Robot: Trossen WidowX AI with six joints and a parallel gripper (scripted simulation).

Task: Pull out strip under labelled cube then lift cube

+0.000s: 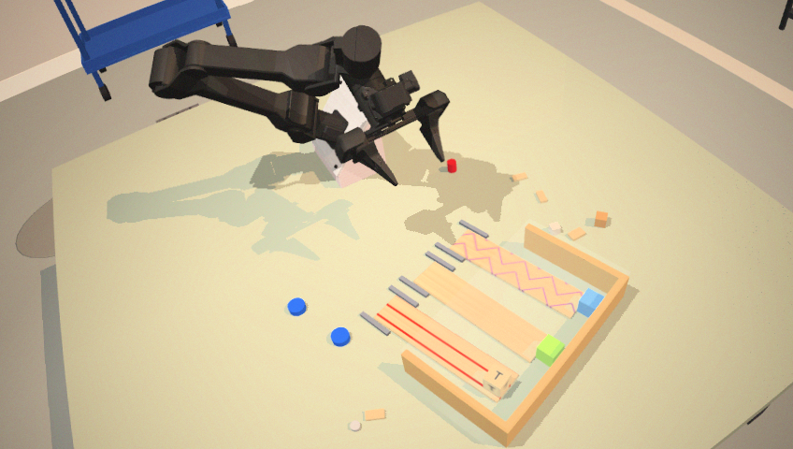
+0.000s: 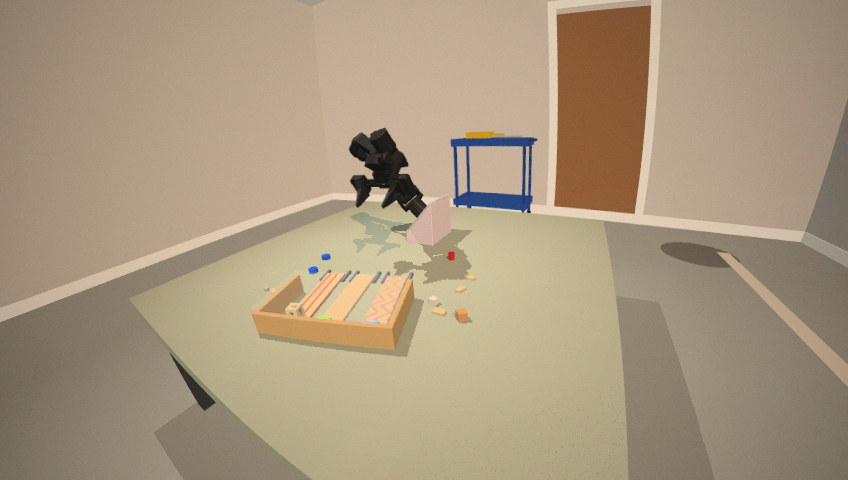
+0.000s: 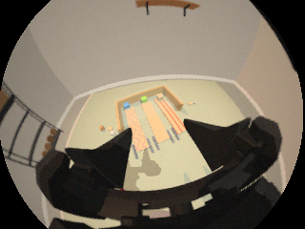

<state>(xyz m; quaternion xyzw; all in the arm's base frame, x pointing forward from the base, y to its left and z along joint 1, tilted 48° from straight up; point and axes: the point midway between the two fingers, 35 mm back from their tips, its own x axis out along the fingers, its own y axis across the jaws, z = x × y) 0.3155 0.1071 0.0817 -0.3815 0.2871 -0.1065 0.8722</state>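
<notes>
The labelled cube [image 1: 497, 380] [image 2: 293, 309] [image 3: 160, 96], pale wood with a dark T, rests on the far end of the red-lined strip [image 1: 434, 343] [image 2: 324, 292] [image 3: 171, 114]. A plain strip [image 1: 478, 311] [image 2: 352, 295] lies beside it, with a green cube [image 1: 549, 350] [image 3: 144, 99] at its far end. A zigzag strip [image 1: 517, 272] [image 2: 386, 300] has a blue cube [image 1: 590, 302] [image 3: 126, 105] at its far end. My gripper [image 1: 420, 172] [image 2: 371, 205] [image 3: 158, 126] is open and empty, high above the table near the arm's base, away from the strips.
A wooden wall [image 1: 560, 361] [image 2: 324, 333] borders three sides around the strips. Grey rails [image 1: 375, 323] flank their near ends. Two blue discs [image 1: 296, 306] [image 1: 339, 336], a red cylinder [image 1: 452, 166] [image 2: 451, 255], an orange cube [image 1: 600, 218] [image 2: 461, 315] and small wooden pieces lie around.
</notes>
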